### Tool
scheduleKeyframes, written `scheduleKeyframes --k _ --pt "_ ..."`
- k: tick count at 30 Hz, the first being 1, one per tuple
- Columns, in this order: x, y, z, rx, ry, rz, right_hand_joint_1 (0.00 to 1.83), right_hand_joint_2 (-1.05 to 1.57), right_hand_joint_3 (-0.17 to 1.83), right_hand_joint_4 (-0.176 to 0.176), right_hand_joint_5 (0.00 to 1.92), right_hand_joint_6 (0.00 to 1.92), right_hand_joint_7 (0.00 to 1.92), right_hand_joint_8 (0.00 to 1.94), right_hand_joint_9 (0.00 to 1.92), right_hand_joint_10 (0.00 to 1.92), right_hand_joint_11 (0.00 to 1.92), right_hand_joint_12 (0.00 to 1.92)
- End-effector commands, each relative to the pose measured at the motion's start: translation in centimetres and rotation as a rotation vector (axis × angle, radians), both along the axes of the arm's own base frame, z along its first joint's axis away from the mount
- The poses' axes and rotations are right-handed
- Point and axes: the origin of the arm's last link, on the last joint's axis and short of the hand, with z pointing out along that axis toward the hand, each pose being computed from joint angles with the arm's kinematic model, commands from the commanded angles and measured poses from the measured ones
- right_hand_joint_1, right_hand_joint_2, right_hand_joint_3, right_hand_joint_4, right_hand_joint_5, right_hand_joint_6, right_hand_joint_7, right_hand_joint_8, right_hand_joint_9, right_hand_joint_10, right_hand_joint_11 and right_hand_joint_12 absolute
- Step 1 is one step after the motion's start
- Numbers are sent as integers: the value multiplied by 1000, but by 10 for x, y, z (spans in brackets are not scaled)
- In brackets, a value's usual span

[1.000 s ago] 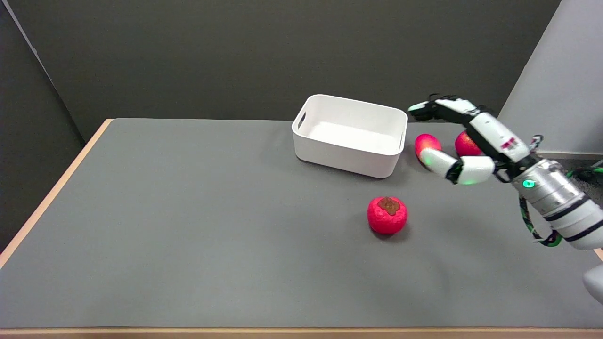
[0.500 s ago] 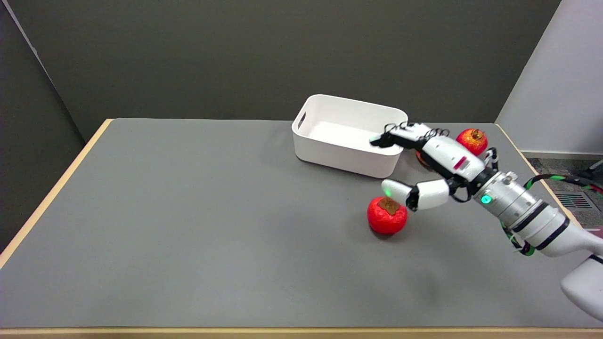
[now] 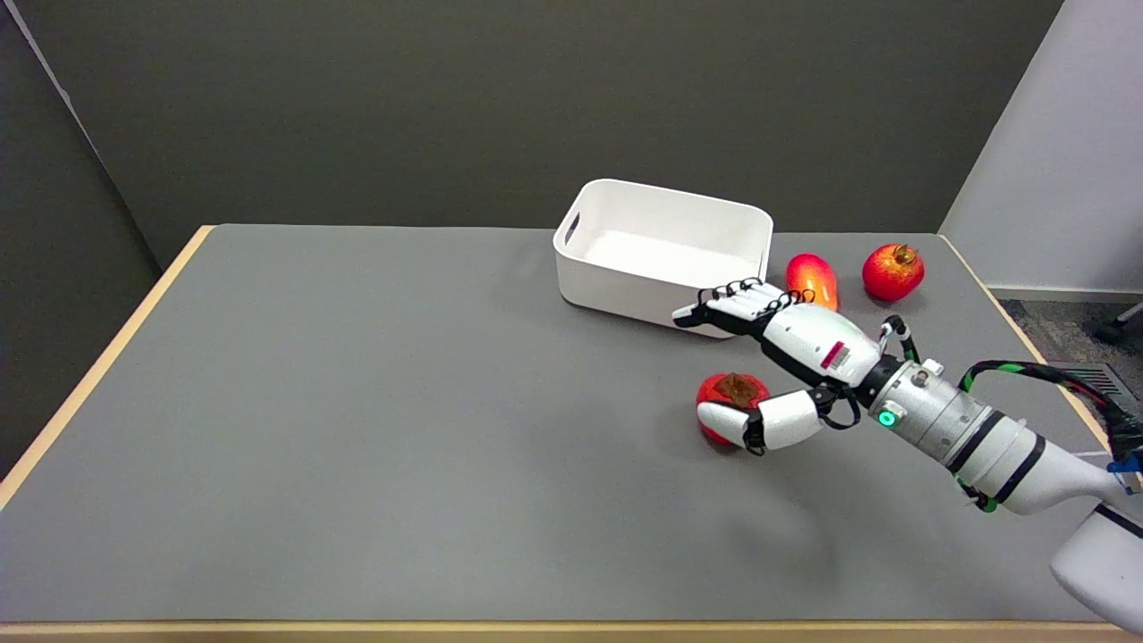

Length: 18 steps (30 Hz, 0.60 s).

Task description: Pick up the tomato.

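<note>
1. Head view, the tomato (image 3: 725,393): it sits on the grey table (image 3: 357,429) at about three o'clock from the table's middle, well apart from every edge. Its brown calyx faces up, so it rests on its base, and I judge it unlikely to roll.

2. Head view, the right hand (image 3: 786,357): it reaches in from the four o'clock corner and hangs spread over the tomato. The thumb (image 3: 746,421) crosses the tomato's near side, low on the fruit. The other fingers (image 3: 728,308) stretch past its far side, up in the air. The hand is wide open and holds nothing. Whether the thumb touches the tomato, I cannot tell. The spread looks meant to bracket the fruit before closing.

3. Head view, neighbours: a white bin (image 3: 665,254) stands at twelve o'clock from the tomato, and the fingers overlap its near wall in the picture. A reddish-yellow fruit, perhaps a mango (image 3: 811,279), and a pomegranate (image 3: 891,272) lie at about one and two o'clock, well apart from the tomato.

4. Head view, room: bare table spreads from six to ten o'clock of the tomato. The tight side is twelve o'clock, toward the bin, so the fingers should, I judge, curl down and inward, not push outward.
</note>
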Motion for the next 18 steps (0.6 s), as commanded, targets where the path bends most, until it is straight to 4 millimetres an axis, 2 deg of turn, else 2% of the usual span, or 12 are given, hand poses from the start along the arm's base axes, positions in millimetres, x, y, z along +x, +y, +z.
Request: scheduleKeyframes --k 1,10,18 --pt "-5 -7 -4 3 100 -22 417 576 837 37 219 465 276 388 152 756 41 1218" --pt "-14 -13 10 -43 119 -50 418 573 836 37 218 459 276 383 155 760 41 1219" --pt "-32 -12 16 -59 109 -104 423 574 833 38 221 458 280 380 159 763 42 1220"
